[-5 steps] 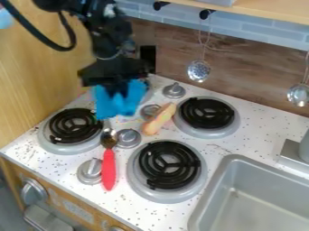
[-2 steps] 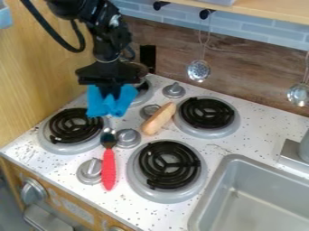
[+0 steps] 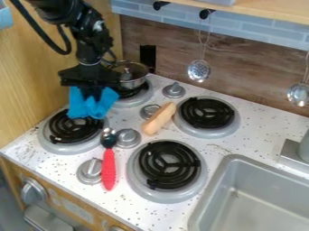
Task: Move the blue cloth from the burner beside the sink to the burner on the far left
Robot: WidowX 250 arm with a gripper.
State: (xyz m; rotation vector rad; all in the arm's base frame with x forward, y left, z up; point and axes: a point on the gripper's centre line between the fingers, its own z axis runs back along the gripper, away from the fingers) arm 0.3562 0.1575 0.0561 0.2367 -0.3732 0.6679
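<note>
Here the fingers [image 3: 91, 95] have the blue cloth [image 3: 78, 105] pinched in a bunch, gripped high, seemingly so its folds can hang free beneath them, over the coil burner [image 3: 60, 133]. Just behind them sits the lidded pot [image 3: 133, 80], propped by its own burner [image 3: 135, 100]. Camera-side of them lies the red-handled spoon [image 3: 109, 168], flat between knobs [image 3: 128, 138], its bowl nearer them.

Kitchen, toy type: one speckled white tabletop [image 3: 241, 140] with coil burners [image 3: 170, 165], grey control knobs [image 3: 173, 90], a lidded pot [image 3: 131, 76] and a grey sink basin [image 3: 259, 198]. Wall fittings: blue-grey tile [image 3: 265, 34] above wood-look panelling [image 3: 163, 54], a shelf [image 3: 271, 10], black hooks [image 3: 206, 13] and hanging metal utensils [image 3: 198, 71] (one of them perforated).
</note>
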